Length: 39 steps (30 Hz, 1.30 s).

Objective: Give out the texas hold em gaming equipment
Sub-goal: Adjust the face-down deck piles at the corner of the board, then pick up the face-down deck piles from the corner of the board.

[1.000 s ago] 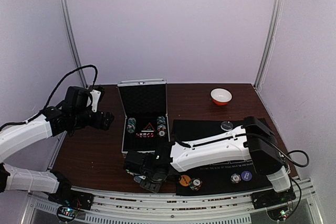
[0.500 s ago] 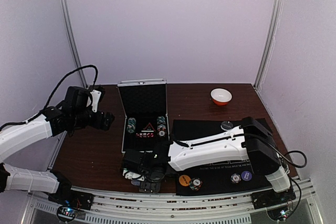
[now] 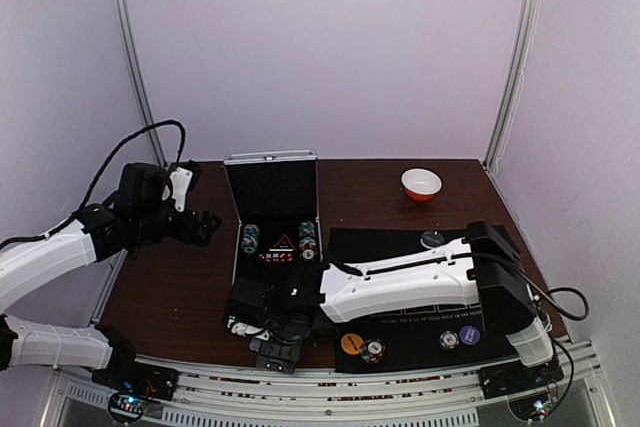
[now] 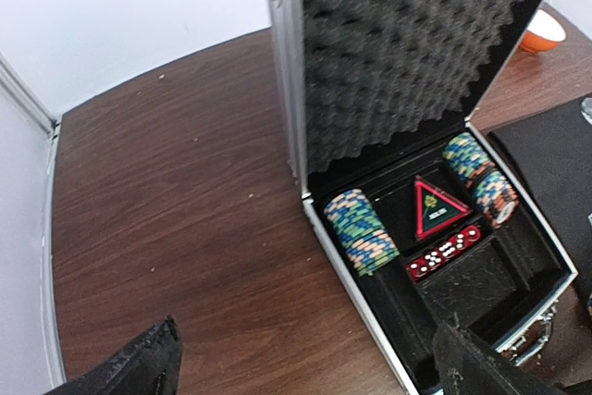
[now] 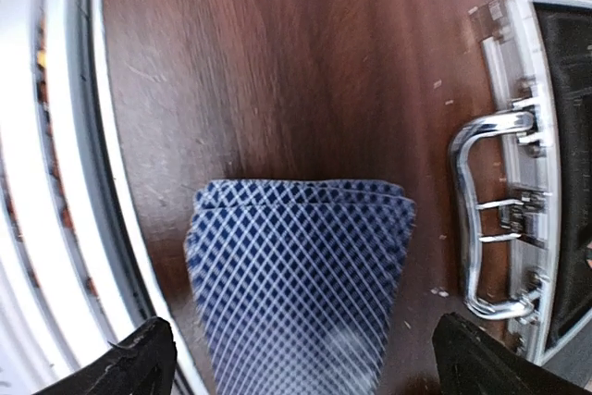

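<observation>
Robotics laboratory test cell, shown by plain white enclosure walls (image 3: 320,47), aluminium corner posts (image 3: 138,67), and a wooden counter (image 3: 170,292) fronted by a metal mounting rail (image 3: 330,390).

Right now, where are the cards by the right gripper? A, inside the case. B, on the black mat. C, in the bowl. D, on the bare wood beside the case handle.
D: the cards lie on the wooden table next to the handle of the case, outside it, with the right gripper open over them.
</observation>
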Tool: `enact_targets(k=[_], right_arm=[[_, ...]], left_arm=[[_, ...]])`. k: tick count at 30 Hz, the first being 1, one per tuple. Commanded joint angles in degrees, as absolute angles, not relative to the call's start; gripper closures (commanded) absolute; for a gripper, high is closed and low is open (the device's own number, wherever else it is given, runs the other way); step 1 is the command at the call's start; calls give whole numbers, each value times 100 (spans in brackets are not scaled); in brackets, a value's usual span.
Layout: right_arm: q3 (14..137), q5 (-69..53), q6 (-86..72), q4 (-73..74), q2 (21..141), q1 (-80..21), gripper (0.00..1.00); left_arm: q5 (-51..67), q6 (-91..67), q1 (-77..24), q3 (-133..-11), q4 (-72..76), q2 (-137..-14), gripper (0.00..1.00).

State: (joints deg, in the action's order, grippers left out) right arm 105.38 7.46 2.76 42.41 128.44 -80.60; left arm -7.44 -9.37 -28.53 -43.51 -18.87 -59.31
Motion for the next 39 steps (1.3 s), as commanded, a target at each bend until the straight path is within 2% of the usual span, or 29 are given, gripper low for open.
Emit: enact_targets(k=[1, 5, 10, 15, 20, 26, 33, 39], right_arm=[[10803, 685, -99, 4452, 11866, -8237, 0], [10095, 424, -735, 4061, 10891, -8256, 0], [8070, 494, -2166, 3256, 9387, -7777, 0], [5995, 333, -3690, 2388, 7870, -6976, 0], [4823, 340, -4502, 1629, 6717, -6781, 0], [4416, 81, -4719, 1476, 6710, -6755, 0], [4944, -317, -4225, 1763, 7425, -6752, 0], [5112, -258, -3991, 1838, 7562, -6756, 0]], left_arm=[[-2, -729, -2821, -4695, -1612, -5779, 2], [1023, -449, -2829, -5059, -1690, -5620, 2], [2823, 652, -3370, -5654, -2521, -5683, 2], [1839, 2443, -5500, -6050, -4043, -6215, 2], [1429, 3116, -6056, -6098, -5253, -7226, 2], [1198, 3454, -6472, -5445, -4314, -7813, 2], [1178, 3308, -6540, -5059, -3557, -8260, 2], [874, 3092, -6548, -4998, -3194, -8472, 2]])
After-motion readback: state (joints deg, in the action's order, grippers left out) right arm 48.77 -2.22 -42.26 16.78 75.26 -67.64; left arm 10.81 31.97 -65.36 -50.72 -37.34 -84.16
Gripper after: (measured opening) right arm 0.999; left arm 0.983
